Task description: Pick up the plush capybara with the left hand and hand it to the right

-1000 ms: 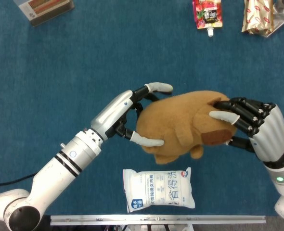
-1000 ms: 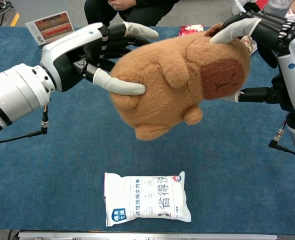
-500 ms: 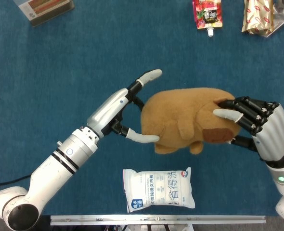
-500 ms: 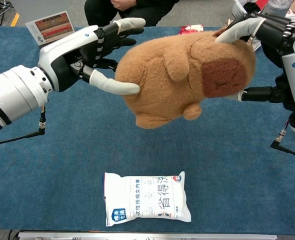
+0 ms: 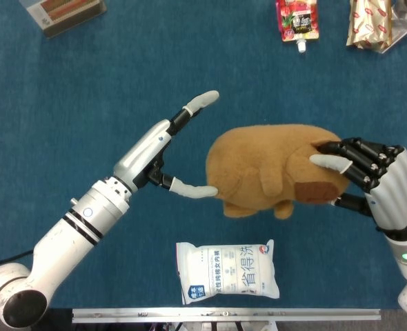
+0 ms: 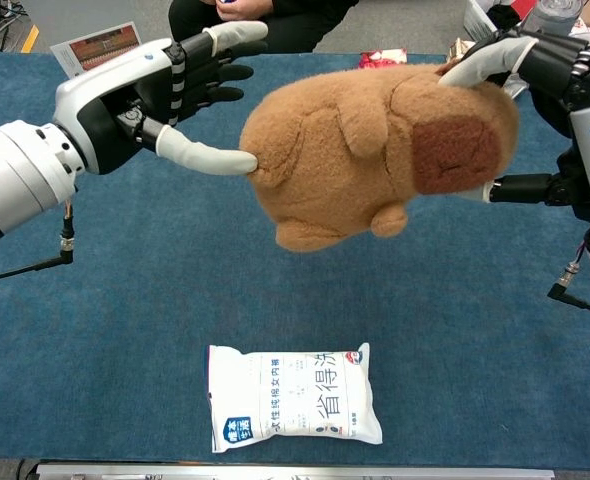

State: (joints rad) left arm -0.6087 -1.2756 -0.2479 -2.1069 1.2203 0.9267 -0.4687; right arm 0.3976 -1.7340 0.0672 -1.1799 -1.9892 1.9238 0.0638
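The plush capybara is tan with a darker brown face and hangs above the blue table. My right hand grips its head end, one finger over the top and the thumb under it. My left hand is to the plush's left, fingers spread wide. Its thumb tip just touches the plush's rear end; the other fingers point away from it, holding nothing.
A white packet with printed text lies flat near the table's front edge, below the plush. A red pouch and a gold bag sit at the far edge; a box is at the far left.
My left hand has let go of the plush, spread its fingers and drawn back to the left. The right hand keeps its hold and the plush has shifted slightly right.
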